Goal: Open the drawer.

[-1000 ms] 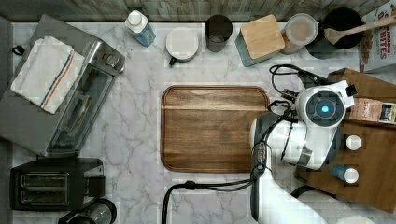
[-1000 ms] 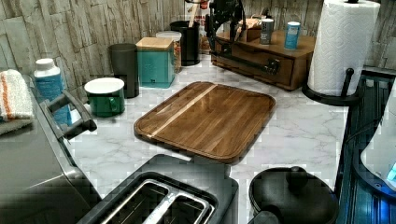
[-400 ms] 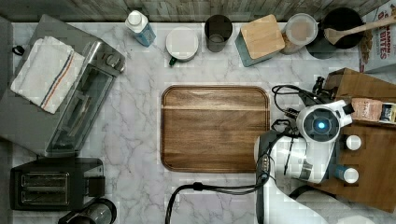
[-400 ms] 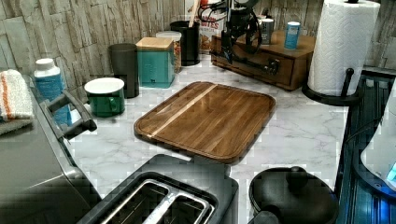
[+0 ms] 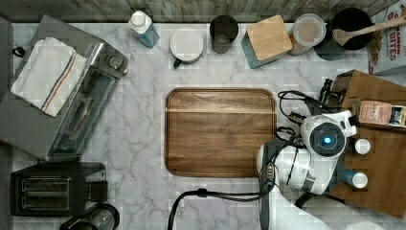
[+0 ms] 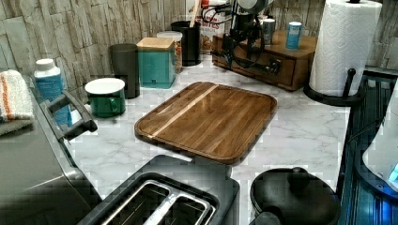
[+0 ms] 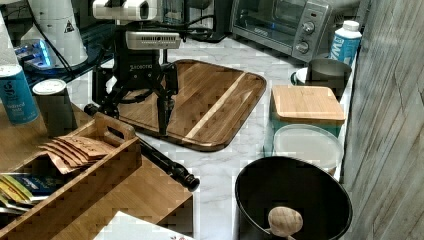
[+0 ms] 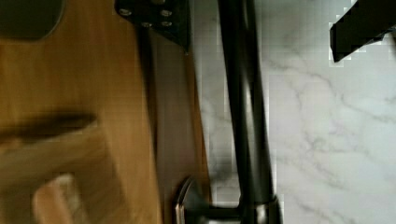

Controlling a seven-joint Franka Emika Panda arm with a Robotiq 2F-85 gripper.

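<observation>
The drawer is the brown front of a wooden box at the top view's right, and it looks closed. Its long black bar handle runs along the front on its mounts, seen up close as the handle. My gripper hangs open over one end of that bar. One finger sits over the marble counter and the other finger is above the box's wooden top, so the bar lies between them. Nothing is gripped. The gripper stands right at the drawer front.
A wooden cutting board lies beside the box. Two bottles and a tray of packets rest on the box top. Canisters and a black pot line the wall. A toaster oven, toaster and paper towel roll stand around.
The arm has travelled toward the top view's bottom along the box front, and the gripper has come down around the handle bar. The drawer has not moved.
</observation>
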